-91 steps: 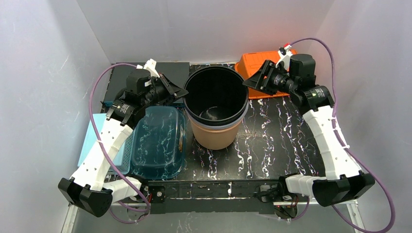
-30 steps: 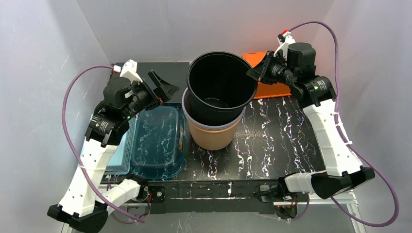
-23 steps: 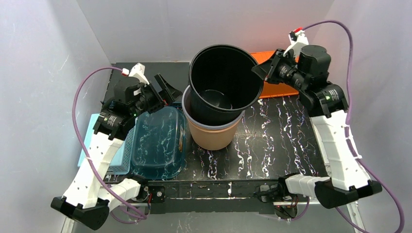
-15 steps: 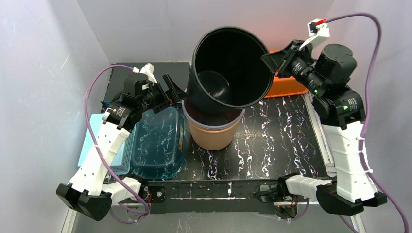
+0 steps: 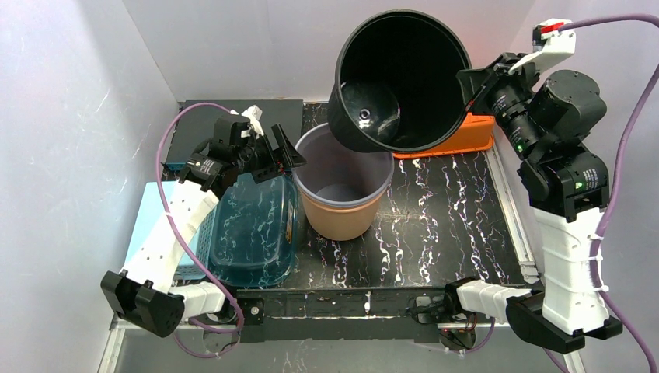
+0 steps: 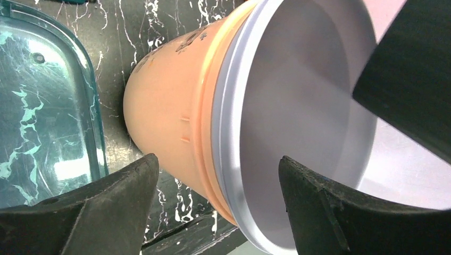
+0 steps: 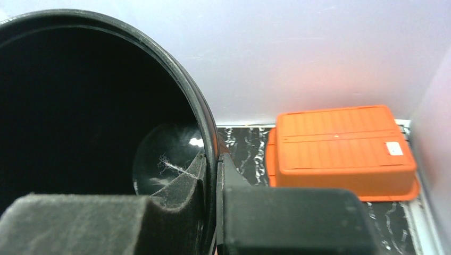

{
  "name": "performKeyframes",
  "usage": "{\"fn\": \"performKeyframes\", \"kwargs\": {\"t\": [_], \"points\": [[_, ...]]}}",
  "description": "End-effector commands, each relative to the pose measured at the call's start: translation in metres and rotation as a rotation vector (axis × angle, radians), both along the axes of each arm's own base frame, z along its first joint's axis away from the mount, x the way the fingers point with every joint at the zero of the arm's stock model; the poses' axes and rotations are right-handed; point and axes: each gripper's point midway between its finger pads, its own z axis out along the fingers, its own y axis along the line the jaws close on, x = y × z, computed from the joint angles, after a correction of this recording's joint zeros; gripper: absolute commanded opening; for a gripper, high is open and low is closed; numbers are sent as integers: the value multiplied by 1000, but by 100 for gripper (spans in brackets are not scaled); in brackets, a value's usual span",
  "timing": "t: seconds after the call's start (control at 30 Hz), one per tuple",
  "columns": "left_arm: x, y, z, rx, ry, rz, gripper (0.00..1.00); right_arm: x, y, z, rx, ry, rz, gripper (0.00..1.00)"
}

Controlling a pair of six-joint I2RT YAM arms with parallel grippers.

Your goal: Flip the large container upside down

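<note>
Top external view: over the black marbled desk (image 5: 443, 225), the large black round plastic bucket (image 5: 404, 78) hangs in the air behind and right of the peach plastic tub with a grey liner (image 5: 342, 214). It is tipped mouth-forward and not yet inverted. The teal translucent lidded box (image 5: 252, 225) lies left of the tub, and the flat orange crate (image 5: 474, 132) sits behind-right of it. The right end effector (image 5: 472, 87) is clenched on the bucket's rim, one finger inside and one outside. The left end effector (image 5: 284, 151) is spread wide astride the tub's left wall. Such a one-sided rim pinch could let the bucket swing or slip as the wrist rolls, and it might drop onto the tub or crate.
</note>
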Motion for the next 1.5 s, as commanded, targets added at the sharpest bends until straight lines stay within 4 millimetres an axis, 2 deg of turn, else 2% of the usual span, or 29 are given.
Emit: {"fn": "performKeyframes", "kwargs": {"t": [0.0,0.37,0.6,0.7,0.8,0.93,1.07,1.13,1.23,1.33,1.47], "points": [[-9,0,-12,30,36,-45,79,-11,-41,32,-33,-103,-183,1],[-2,0,-23,62,72,-52,52,-3,-62,6,-138,-32,-298,1],[-3,2,-29,88,91,-58,27,-8,-90,-17,-244,46,-429,1],[-3,2,-30,93,90,-61,18,-6,-97,-41,-315,132,-465,1],[-5,0,-24,83,86,-83,13,-4,-108,-77,-391,243,-521,1],[-11,-4,-17,75,79,-134,10,-6,-118,-122,-490,369,-567,1],[-19,-4,-17,85,102,-169,7,-9,-129,-151,-563,455,-617,1],[-20,0,-18,99,105,-154,6,-11,-135,-155,-589,467,-650,1],[-13,5,-16,111,93,-96,5,-12,-143,-149,-615,455,-700,1],[-2,1,-8,94,75,-69,0,-12,-147,-145,-648,454,-717,1],[21,-7,2,71,58,-45,0,-16,-155,-141,-666,457,-776,1]]}}
